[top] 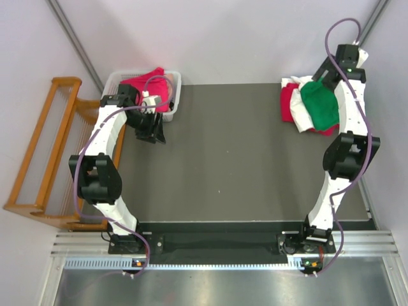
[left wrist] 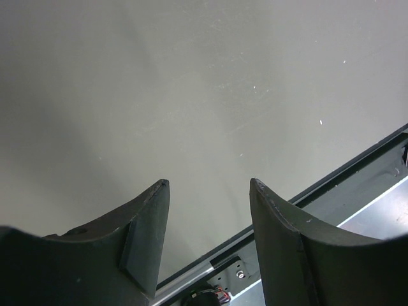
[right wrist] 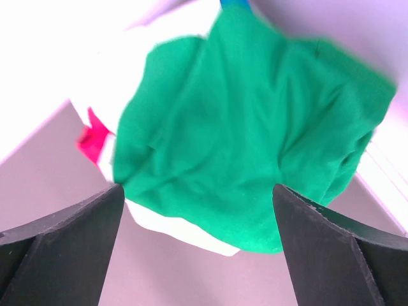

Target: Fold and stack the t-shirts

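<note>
A green t-shirt (top: 320, 104) lies on top of a white t-shirt (top: 298, 108) and a red one (top: 286, 102) in a pile at the table's far right. My right gripper (top: 325, 75) hovers over that pile, open and empty; the right wrist view shows the green shirt (right wrist: 255, 140) between and beyond its spread fingers (right wrist: 70, 223), with the white shirt (right wrist: 185, 233) under it. Another red t-shirt (top: 150, 86) fills a white basket (top: 173, 95) at the far left. My left gripper (top: 155, 132) is open and empty over bare table in front of the basket, and it also shows in the left wrist view (left wrist: 209, 185).
A wooden rack (top: 48, 153) stands off the table's left edge. The dark table mat (top: 223, 159) spans the middle. A metal rail (top: 223, 245) runs along the near edge by the arm bases; it also shows in the left wrist view (left wrist: 357, 185).
</note>
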### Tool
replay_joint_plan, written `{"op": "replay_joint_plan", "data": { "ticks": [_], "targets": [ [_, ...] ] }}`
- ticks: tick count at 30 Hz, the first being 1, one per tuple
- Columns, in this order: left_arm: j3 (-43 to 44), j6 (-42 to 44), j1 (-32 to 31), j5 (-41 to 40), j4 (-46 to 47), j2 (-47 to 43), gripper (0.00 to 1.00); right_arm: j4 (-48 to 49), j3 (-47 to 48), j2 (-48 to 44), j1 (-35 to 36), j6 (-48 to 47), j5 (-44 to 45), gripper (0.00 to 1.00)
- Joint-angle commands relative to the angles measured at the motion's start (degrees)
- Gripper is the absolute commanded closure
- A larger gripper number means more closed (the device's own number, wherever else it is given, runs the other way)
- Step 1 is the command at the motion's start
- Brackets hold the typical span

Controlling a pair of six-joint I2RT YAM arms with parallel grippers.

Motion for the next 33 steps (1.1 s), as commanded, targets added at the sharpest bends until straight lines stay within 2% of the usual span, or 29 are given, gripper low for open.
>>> {"op": "replay_joint_plan", "data": {
  "ticks": [1,13,24,29,33],
  "targets": [
    [0.15,0.81,0.36,1.20,-1.48,-2.82,0.42,-0.44,5.79,-1.86,-0.26,-0.91,0.46,0.00],
    [1.91,0.99,2.03,0.23,-2.27,-1.94,0.42,-0.01,3.69,5.62,-3.77,0.40,1.78,0.00],
    [1.82,0.72,2.29,0.05,-2.62,-1.85,0.43,1.14,-0.96,2.38,-5.44,0.32,9.69,0.00],
    [1.82,0.72,2.38,0.58,-2.44,-1.85,0.43,2.28,-2.81,3.25,-6.06,0.49,8.11,0.00],
    [1.30,0.98,2.47,0.32,-2.53,-2.20,0.43,1.76,-2.38,7.54,-6.06,0.76,6.53,0.00]
  ]
}}
